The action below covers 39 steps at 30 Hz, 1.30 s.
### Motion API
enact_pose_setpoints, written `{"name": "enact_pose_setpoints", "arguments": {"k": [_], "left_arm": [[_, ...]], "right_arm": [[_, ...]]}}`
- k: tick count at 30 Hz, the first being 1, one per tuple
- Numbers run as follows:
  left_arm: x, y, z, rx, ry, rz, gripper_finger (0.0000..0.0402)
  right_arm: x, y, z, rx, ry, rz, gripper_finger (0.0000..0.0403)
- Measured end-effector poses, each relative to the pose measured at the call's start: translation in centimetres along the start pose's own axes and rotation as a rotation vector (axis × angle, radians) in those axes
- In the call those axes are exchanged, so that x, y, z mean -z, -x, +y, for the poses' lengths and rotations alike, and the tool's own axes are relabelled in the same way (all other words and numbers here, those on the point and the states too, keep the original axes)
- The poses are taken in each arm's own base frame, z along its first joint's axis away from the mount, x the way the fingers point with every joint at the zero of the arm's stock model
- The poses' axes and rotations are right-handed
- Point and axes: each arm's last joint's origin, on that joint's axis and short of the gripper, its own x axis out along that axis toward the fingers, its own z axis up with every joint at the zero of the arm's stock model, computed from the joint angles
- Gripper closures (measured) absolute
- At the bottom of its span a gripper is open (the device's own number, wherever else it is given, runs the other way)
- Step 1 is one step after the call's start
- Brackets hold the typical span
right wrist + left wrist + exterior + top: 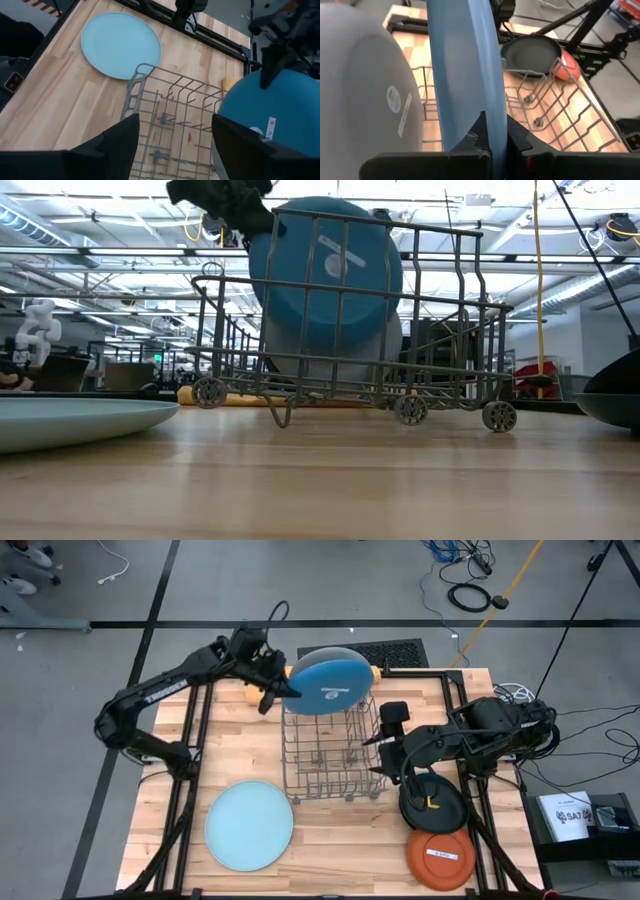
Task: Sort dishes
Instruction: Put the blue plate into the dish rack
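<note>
Overhead cam looks straight down on the whole worktop (330, 830), wire rack (330, 755) dead centre. Low cam sits at worktop height, close to the rack (room behind). Both wrist cams look down into that rack.

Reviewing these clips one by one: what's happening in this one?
The left claw is shut on the blue plate, holding it on edge over the wire rack's far end. The right claw hangs open beside the rack. The pale plate, black plate and orange plate lie on the table.
</note>
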Motion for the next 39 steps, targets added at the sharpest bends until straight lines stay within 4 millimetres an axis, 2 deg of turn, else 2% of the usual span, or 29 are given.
{"name": "enact_pose_setpoints", "arguments": {"k": [8,20,29,39], "left_arm": [[-0.5,-0.2,2.1,0.032,0.041,0.031,0.0393],[0.1,-1.0,3.6,0.066,0.013,0.048,0.0393],[0.2,-0.3,4.5,0.023,-0.007,0.030,0.0393],[1.0,-1.8,5.5,0.061,0.018,0.057,0.0393]], "right_arm": [[0.0,0.0,0.0,-0.003,-0.014,-0.001,0.0161],[-0.2,0.0,0.0,-0.001,-0.027,-0.018,0.0161],[-0.2,0.0,0.0,-0.001,-0.022,-0.018,0.0161],[-0.2,0.0,0.0,-0.001,-0.031,-0.019,0.0161]]}}
